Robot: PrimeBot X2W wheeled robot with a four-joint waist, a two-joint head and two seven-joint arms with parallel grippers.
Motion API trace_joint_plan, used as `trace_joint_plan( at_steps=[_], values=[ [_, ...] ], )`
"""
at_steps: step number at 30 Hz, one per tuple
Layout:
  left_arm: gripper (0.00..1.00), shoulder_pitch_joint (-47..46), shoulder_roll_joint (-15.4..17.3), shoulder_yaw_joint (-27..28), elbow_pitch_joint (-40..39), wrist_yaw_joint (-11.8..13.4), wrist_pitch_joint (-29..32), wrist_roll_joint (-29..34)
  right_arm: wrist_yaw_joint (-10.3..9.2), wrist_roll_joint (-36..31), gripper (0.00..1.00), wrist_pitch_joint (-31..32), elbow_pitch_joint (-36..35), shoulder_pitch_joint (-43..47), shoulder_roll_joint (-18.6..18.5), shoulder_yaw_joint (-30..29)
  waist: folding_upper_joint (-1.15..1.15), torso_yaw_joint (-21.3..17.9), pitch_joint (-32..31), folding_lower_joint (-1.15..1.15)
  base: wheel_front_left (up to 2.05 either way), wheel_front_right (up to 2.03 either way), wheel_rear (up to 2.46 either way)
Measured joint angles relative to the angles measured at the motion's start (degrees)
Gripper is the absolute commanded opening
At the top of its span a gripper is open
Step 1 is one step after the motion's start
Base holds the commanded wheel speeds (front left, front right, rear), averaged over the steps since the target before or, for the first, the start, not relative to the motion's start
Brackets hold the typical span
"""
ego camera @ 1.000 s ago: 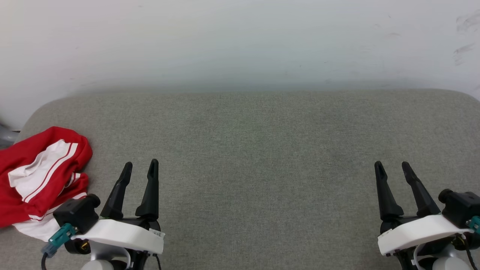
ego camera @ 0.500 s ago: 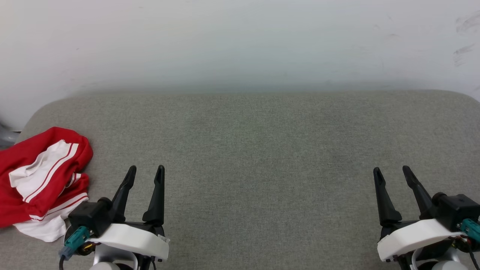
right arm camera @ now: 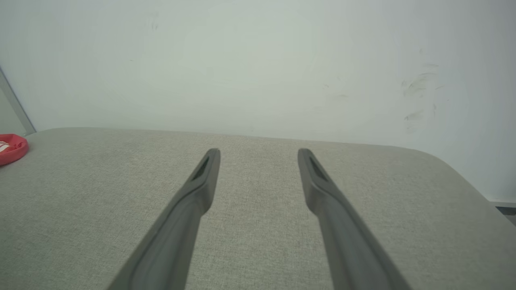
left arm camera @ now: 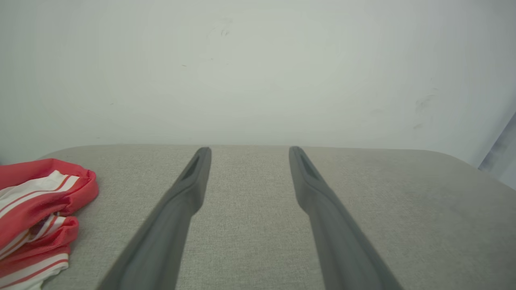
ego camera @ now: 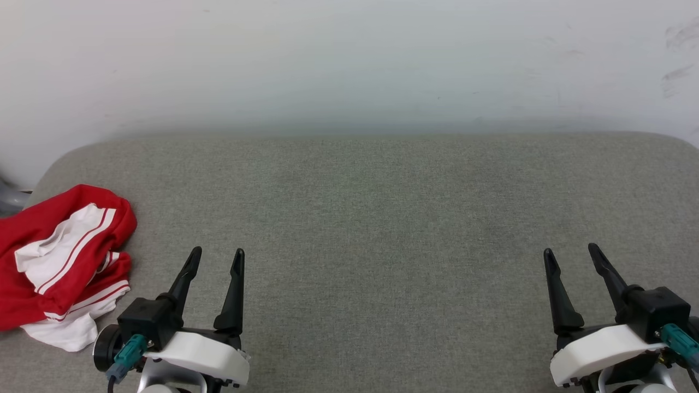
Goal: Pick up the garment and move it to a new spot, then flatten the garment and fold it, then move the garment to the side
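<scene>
Red-and-white garment (ego camera: pixel 60 262) crumpled at left end of grey cushion (ego camera: pixel 382 229), ungrasped. Left gripper (ego camera: pixel 217 252) near it, jaws apart (judged readied for pickup). Right gripper (ego camera: pixel 570 250) well apart, jaws spread, holding nothing.

One garment (ego camera: pixel 60 256), two claws (ego camera: pixel 217 252) (ego camera: pixel 570 250), one grey cushion (ego camera: pixel 382 218).

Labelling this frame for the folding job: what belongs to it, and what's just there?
For the job: red-and-white garment, crumpled at the far left; left fingers and right fingers, both open and empty.
Just there: grey padded surface; white wall.
</scene>
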Motion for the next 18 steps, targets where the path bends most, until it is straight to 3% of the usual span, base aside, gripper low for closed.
trace_joint_plan(
  at_steps=[18],
  values=[
    [1.00, 0.00, -0.07, -0.60, 1.58, 0.00, -1.91, 4.64, 0.00, -3.64, 1.00, -1.78, 0.59, 0.02, 0.00, -0.46, 0.00, 0.12, -0.32, 0.00, 0.00, 0.00, 0.00]
  ],
)
